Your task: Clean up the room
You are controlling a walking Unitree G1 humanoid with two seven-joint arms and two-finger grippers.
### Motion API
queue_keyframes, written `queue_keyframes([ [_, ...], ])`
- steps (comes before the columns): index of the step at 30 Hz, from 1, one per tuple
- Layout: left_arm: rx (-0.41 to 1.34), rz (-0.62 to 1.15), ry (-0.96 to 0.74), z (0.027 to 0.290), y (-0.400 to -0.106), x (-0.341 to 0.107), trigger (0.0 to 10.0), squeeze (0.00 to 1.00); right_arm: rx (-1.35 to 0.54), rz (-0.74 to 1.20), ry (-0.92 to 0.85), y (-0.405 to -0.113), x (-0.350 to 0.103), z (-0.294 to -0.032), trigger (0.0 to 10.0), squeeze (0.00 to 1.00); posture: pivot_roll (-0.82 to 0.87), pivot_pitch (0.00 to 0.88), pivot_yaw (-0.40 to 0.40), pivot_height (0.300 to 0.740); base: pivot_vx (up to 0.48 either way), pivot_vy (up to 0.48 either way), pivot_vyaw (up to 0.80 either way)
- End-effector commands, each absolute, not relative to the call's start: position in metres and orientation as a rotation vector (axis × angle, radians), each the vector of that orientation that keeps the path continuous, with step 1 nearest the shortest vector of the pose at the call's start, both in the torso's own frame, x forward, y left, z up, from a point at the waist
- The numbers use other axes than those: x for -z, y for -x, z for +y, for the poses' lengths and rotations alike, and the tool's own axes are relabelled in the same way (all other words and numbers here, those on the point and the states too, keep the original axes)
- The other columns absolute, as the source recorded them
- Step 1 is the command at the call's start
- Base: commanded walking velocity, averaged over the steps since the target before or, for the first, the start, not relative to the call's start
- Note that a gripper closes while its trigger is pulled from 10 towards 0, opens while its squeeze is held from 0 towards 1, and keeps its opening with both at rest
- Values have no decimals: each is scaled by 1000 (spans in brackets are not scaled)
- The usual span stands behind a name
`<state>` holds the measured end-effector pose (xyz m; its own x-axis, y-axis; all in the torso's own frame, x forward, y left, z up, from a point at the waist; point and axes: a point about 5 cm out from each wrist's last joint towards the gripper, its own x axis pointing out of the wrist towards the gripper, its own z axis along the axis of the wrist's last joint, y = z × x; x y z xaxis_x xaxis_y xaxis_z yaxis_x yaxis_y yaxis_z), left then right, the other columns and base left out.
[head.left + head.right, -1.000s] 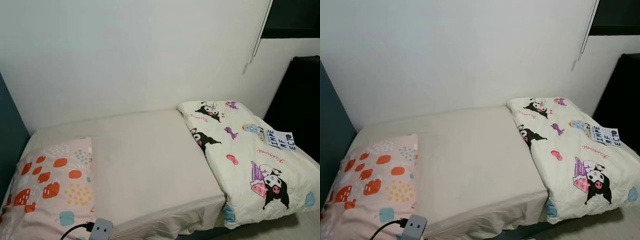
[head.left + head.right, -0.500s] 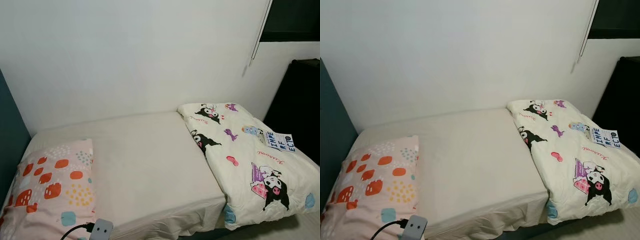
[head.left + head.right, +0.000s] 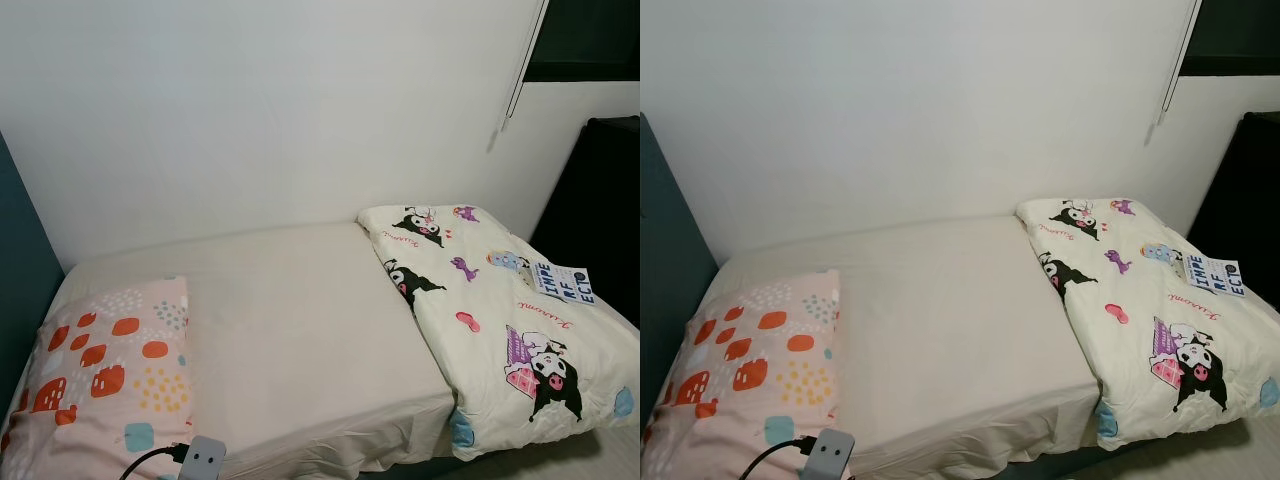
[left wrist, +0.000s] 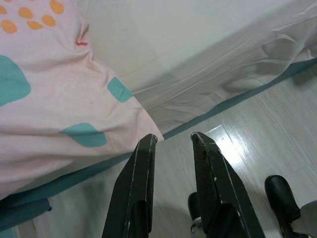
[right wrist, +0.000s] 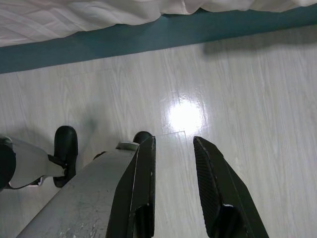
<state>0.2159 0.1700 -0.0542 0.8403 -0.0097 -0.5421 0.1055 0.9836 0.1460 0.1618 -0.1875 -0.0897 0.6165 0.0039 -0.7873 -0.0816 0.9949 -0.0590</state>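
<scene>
Two grippers hang idle beside you: the left gripper (image 4: 171, 141) near the pillow's (image 3: 105, 365) drooping corner, the right gripper (image 5: 173, 144) over bare floor (image 5: 247, 89), each with fingers apart, empty. The bunched quilt (image 3: 500, 330) on the bed's (image 3: 300, 320) right end probably needs spreading.

My head camera has held almost still over the last second, so everything stays about where it was in the frame. The duvet (image 3: 500, 330) at the right sits about where it did, its far corner still above mid-height. The pillow (image 3: 105, 375) at lower left has slipped down as well, and more white wall (image 3: 260, 110) fills the top. The charger (image 3: 205, 460) at the bottom edge is cut off about as much as before. Nothing on the bed (image 3: 300, 330) has itself moved.
</scene>
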Motion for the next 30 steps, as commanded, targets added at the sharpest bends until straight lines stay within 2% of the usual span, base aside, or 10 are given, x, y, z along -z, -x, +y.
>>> queue_keyframes([
  [1, 62, 579, -170, 168, -216, 55, 10000, 0, -45, 912, 94, -160, 91, -187, 10000, 0, 16, 52, -26, 740, 0, 0, 0],
  [4, 61, 580, -170, 168, -216, 55, 10000, 0, -44, 914, 98, -160, 91, -187, 10000, 0, 16, 52, -26, 740, 0, 0, 0],
  [5, 66, 581, -171, 166, -216, 55, 10000, 0, -10, 907, 184, -160, 90, -191, 10000, 0, 16, 56, -25, 740, 0, 0, 0],
  [9, 63, 580, -170, 166, -216, 55, 10000, 0, 19, 885, 259, -162, 88, -195, 10000, 0, 22, 62, -32, 740, 0, 0, 0],
  [17, 69, 579, -177, 169, -215, 55, 10000, 0, 82, 854, 191, -165, 86, -196, 10000, 0, 21, 73, -9, 740, 0, 0, 0],
  [30, 65, 576, -170, 168, -216, 55, 10000, 0, 41, 853, 162, -166, 87, -189, 10000, 0, 29, 76, -26, 740, 0, 0, 0],
])
